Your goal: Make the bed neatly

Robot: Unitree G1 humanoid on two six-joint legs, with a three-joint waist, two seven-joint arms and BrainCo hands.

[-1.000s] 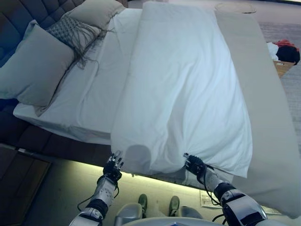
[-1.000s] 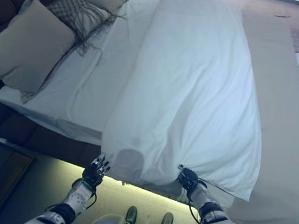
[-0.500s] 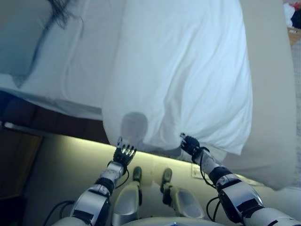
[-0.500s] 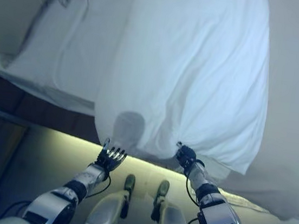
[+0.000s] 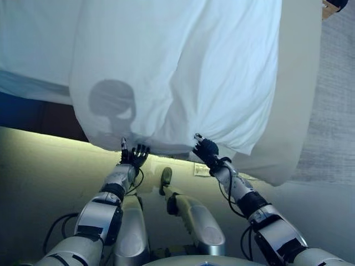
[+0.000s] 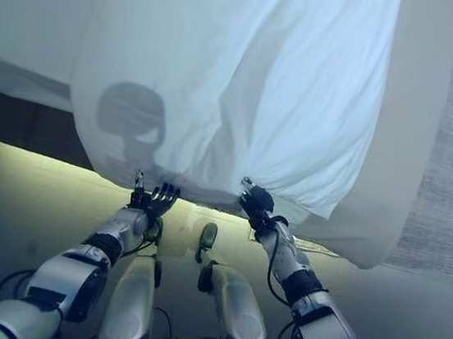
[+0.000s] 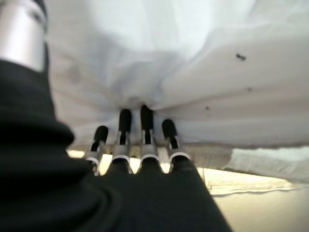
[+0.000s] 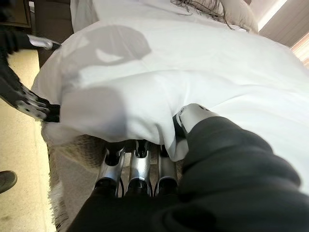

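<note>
A white duvet (image 5: 183, 66) lies on the bed and hangs over its near edge. My left hand (image 5: 133, 156) is open just below that hanging edge. In the left wrist view its straight fingertips (image 7: 145, 118) touch the outer hanging side of the duvet (image 7: 193, 58). My right hand (image 5: 205, 151) is shut on the duvet's edge further right. In the right wrist view its fingers (image 8: 137, 164) curl under the cloth (image 8: 145, 82) and its thumb (image 8: 193, 115) presses on top. A dark shadow falls on the duvet above the left hand.
A beige bedspread (image 5: 294, 83) lies under the duvet and hangs off the bed's right side. Grey carpet (image 5: 333, 122) is to the right. A dark bed frame (image 5: 39, 113) with a lit strip below it runs along the left. A white sheet (image 5: 33, 50) covers the mattress.
The camera has tilted down, so the pillows have left the view. My left hand has come down to touch the duvet's hanging edge. My right hand keeps its hold.
</note>
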